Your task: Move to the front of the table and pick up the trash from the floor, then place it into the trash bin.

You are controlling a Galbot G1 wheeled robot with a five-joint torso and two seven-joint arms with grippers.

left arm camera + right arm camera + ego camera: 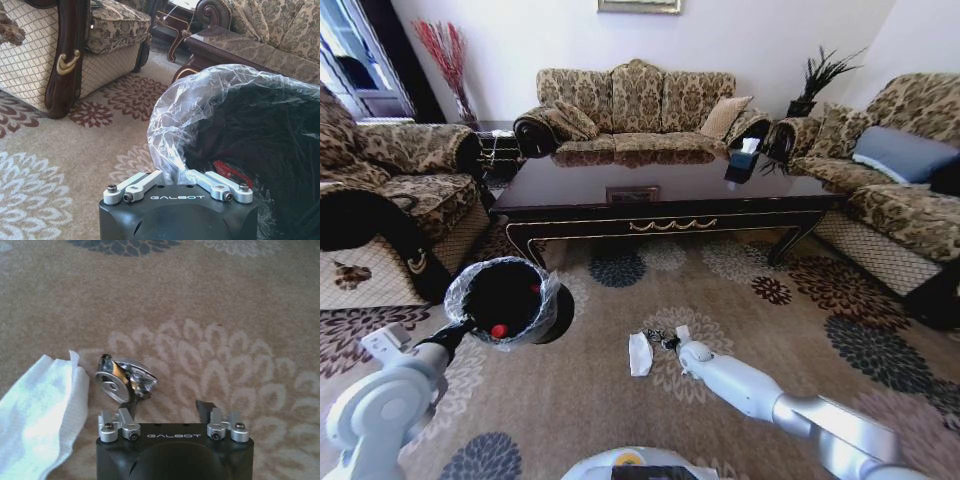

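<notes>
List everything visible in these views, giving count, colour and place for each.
Low glossy wooden coffee table: one, dark brown, ahead.
Round plastic-lined trash bin: one, black, held by its rim.
Red items: two, inside the bin.
Crumpled paper wrapper: one, white, on the carpet.
Crushed drink can: one, silver, on the carpet.
Flower-patterned carpet: one, beige, underfoot.
Floral sofas: three, brown, around the table.
Left gripper: black, shut on the bin rim.
Right gripper: black, open, beside the can.

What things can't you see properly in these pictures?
- Trash bin bottom: left wrist view, dark inside, so the red things are unclear.
- White wrapper: right wrist view, cut off by the picture's edge.
- Right gripper fingertips: one side sits behind the crushed silver piece.
</notes>
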